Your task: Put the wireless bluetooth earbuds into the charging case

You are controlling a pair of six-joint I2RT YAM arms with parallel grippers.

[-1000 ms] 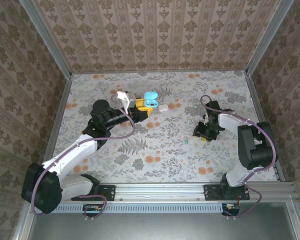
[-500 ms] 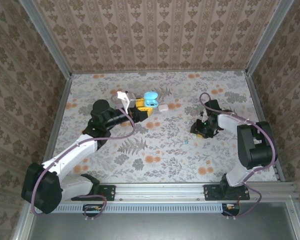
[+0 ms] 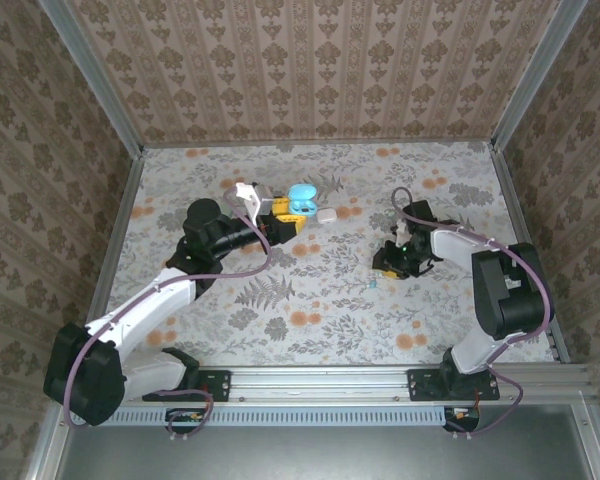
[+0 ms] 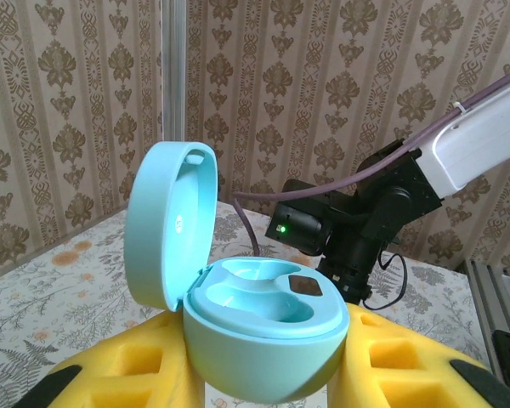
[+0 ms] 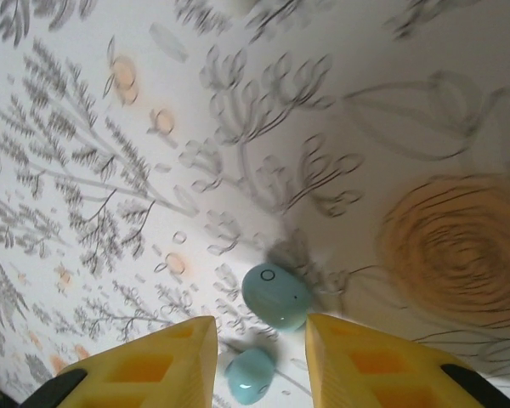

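Reaches with the left arm to the far middle of the surface (image 3: 310, 310), left end effector (image 4: 263, 374) pinching the open charging case (image 4: 263, 327) from both sides. Holds it upright, wells facing up, lid standing on its hinge. Bends the right arm leftward, right end effector (image 5: 257, 327) spread above two earbuds (image 5: 276, 296) lying right of centre; long axes slanting across the gap.

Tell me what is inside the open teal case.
The teal case shows two moulded wells, both seemingly empty, one with a dark square patch. Its near rim hides their floors.
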